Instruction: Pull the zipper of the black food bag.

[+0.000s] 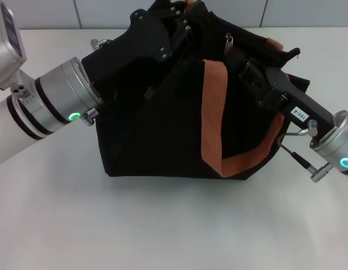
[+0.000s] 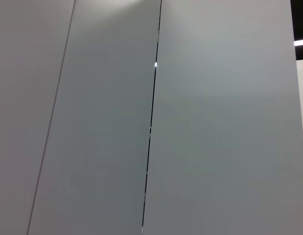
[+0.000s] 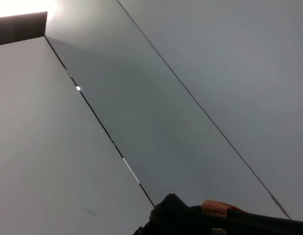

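The black food bag [image 1: 157,129] stands on the white table, with an orange-brown strap handle [image 1: 213,107] hanging down its front. A small silver zipper pull [image 1: 228,42] shows on top of the bag, toward its right side. My left gripper [image 1: 177,25] reaches in from the left and grips the bag's top at its left rear. My right gripper [image 1: 248,72] comes in from the right and lies against the bag's upper right side, just below and right of the pull. Both grippers are black against the black fabric. The bag's top edge [image 3: 181,210] and a bit of strap [image 3: 217,208] show in the right wrist view.
The white table [image 1: 163,225] stretches in front of the bag and to both sides. A grey panelled wall [image 1: 106,11] runs behind it. The left wrist view shows only wall panels [image 2: 215,122].
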